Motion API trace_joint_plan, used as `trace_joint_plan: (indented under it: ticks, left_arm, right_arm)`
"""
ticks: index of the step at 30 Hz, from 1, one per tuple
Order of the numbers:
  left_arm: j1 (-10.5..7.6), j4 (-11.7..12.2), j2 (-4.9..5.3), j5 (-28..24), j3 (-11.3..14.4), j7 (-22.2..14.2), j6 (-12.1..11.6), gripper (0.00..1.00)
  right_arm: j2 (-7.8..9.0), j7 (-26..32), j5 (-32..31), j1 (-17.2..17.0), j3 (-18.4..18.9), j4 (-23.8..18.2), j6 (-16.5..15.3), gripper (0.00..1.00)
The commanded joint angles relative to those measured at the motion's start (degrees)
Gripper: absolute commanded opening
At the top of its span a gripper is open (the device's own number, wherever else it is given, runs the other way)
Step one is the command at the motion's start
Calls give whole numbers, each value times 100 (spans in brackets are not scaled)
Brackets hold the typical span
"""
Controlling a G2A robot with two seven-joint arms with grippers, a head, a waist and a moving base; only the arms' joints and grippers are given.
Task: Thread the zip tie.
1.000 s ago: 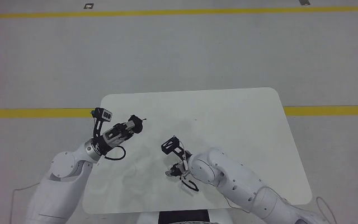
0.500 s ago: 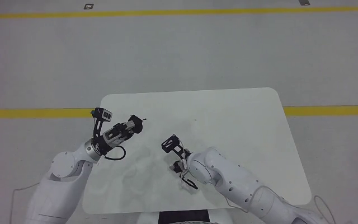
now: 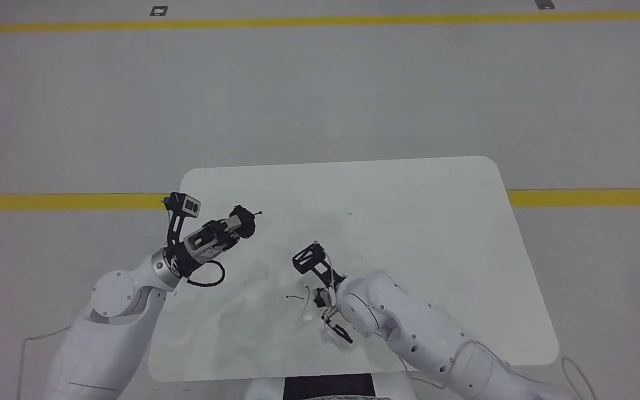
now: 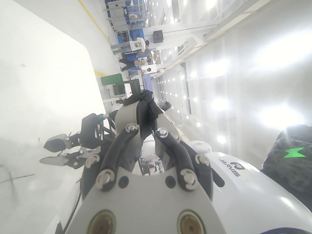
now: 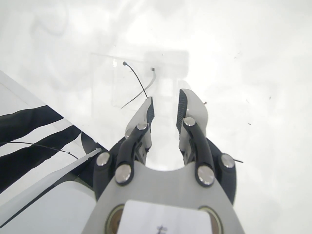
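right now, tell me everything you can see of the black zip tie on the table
The black zip tie is a thin, plastic-looking strap with a small square head at one end. It lies flat and unthreaded on the white table, crossed near its tail by a paler tie. The tail ends right at the right gripper, whose jaws stand open and hold nothing.

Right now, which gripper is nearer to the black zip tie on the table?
Right. The right gripper is beside the black zip tie; the left gripper is well apart.
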Motion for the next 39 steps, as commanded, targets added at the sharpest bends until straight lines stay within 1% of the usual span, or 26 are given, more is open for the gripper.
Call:
trace_joint_plan:
  ticks: [1,2,3,4,5,7,10,12,13,14,17,20,22,27,30,31,35,39]
  left_arm:
    - [0,0,0,0,0,0,0,0]
    - [0,0,0,0,0,0,0,0]
    - [0,0,0,0,0,0,0,0]
    - [0,0,0,0,0,0,0,0]
    - [0,0,0,0,0,0,0,0]
    - [0,0,0,0,0,0,0,0]
    - [0,0,0,0,0,0,0,0]
    - [0,0,0,0,0,0,0,0]
    - [0,0,0,0,0,0,0,0]
    - [0,0,0,0,0,0,0,0]
    - [0,0,0,0,0,0,0,0]
    - [0,0,0,0,0,0,0,0]
    - [0,0,0,0,0,0,0,0]
    - [0,0,0,0,0,0,0,0]
    - [0,0,0,0,0,0,0,0]
    - [0,0,0,0,0,0,0,0]
    - [0,0,0,0,0,0,0,0]
    - [0,0,0,0,0,0,0,0]
  right_arm:
    - [16,-25,-63,-71,53,-89,-3,71]
    - [26,-53,-95,-114,89,-143,-8,78]
    - [32,-71,-115,-148,113,-179,-14,75]
    - [38,-83,-123,-180,135,-209,-29,86]
    - [44,-118,-139,-216,165,-247,-48,91]
    - [53,-155,-165,-268,208,-311,-77,84]
    - [70,-187,-140,-351,304,-457,-135,77]
    - [84,-181,-79,-410,378,-570,-218,66]
    - [90,-188,-17,-436,414,-622,-267,52]
    - [96,-188,49,-460,450,-666,-329,48]
    - [114,-211,370,-535,570,-779,-587,45]
    - [129,-205,747,-576,684,-794,-869,42]
    - [135,-187,943,-589,711,-806,-1052,36]
    - [132,-73,1231,-568,625,-820,-1407,30]
    - [109,-66,1320,-528,502,-778,-1489,28]
    - [98,-65,1325,-507,450,-752,-1501,29]
    - [33,-76,1353,-375,209,-618,-1492,28]
    - [-65,-123,1392,-170,-55,-369,-1447,27]
